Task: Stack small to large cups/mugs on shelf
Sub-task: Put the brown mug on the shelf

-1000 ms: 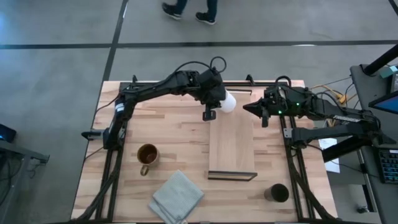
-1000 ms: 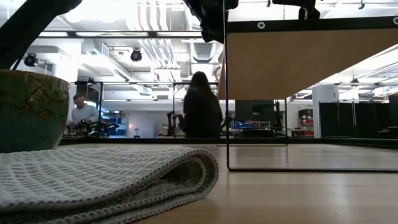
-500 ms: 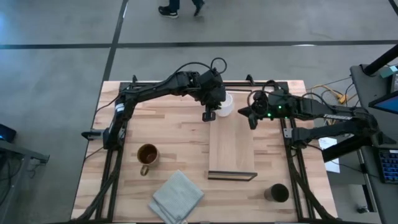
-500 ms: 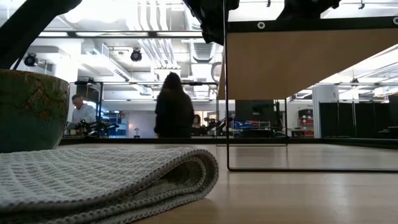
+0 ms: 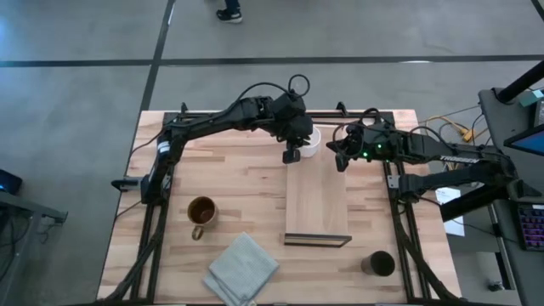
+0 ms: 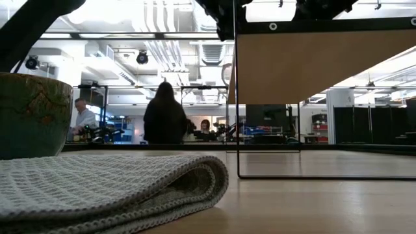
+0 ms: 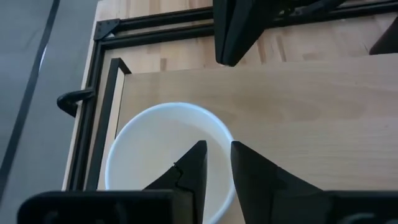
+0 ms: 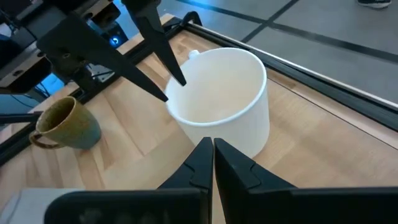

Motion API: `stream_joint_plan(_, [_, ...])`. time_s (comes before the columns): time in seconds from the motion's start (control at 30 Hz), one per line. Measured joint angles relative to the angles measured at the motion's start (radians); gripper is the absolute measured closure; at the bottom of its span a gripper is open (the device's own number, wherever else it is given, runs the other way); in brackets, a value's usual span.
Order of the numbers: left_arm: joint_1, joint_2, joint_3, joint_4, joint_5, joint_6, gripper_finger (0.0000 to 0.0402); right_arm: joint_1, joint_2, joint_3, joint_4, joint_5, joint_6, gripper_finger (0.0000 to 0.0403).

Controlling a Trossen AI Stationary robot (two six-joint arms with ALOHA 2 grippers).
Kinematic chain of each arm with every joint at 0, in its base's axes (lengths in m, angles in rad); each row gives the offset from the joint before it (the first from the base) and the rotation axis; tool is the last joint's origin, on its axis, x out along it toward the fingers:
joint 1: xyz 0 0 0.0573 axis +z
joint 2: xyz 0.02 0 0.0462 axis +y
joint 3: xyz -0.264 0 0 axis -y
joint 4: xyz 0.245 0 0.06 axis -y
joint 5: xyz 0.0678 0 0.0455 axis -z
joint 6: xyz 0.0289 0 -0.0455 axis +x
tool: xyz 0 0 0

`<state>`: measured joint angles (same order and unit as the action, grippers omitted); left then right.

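The white mug (image 5: pixel 313 140) is upright at the far left corner of the light-wood shelf (image 5: pixel 317 204), which is raised on thin dark legs in the low view (image 6: pixel 312 65). My left gripper (image 7: pixel 216 146) is part open at the mug. My right gripper (image 8: pixel 211 144) is shut, just right of the mug (image 8: pixel 224 93) and low by its wall; whether it touches cannot be told. The brown mug (image 5: pixel 201 212) stands on the table left of the shelf. The dark cup (image 5: pixel 379 263) stands near the table's near right corner. My left gripper has let go of the white mug's rim (image 7: pixel 225 133), one finger inside the mug and one outside. The fingers come from above, slanting down. The mug is upright over the shelf's far end; whether its base rests on the plank is hidden.
A folded grey cloth (image 5: pixel 241 270) lies near the table's near edge, left of the shelf's dark-rimmed end. A black frame runs along the table's far edge (image 7: pixel 155 25). People move about in the room beyond the table (image 6: pixel 162 117).
My left gripper has turned the white mug from tilted on its side to upright at the shelf's far end. My right gripper has moved toward the table's left, close to the mug.
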<state>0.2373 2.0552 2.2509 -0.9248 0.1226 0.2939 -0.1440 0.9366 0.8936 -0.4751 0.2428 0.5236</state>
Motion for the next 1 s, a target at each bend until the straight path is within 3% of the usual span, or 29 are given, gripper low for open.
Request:
stream_joint_plan(0.17, [-0.019,-0.024,0.0,-0.009,0.0,-0.002,0.0343,0.002,-0.006,0.0,0.0,-0.07,0.048,0.0394])
stream_joint_plan(0.4, [-0.058,-0.124,0.0,-0.097,0.0,-0.003,0.0343,0.008,-0.016,0.0,0.029,-0.343,0.079,0.0394])
stream_joint_plan(0.67, [-0.084,-0.222,0.0,-0.393,-0.005,-0.227,0.0343,0.058,-0.015,0.0,0.115,-0.354,0.095,0.0394])
stream_joint_plan(1.0, [-0.134,-0.266,-0.039,-0.64,-0.007,-0.475,0.0343,0.145,-0.011,0.0,0.305,-0.346,-0.053,0.0394])
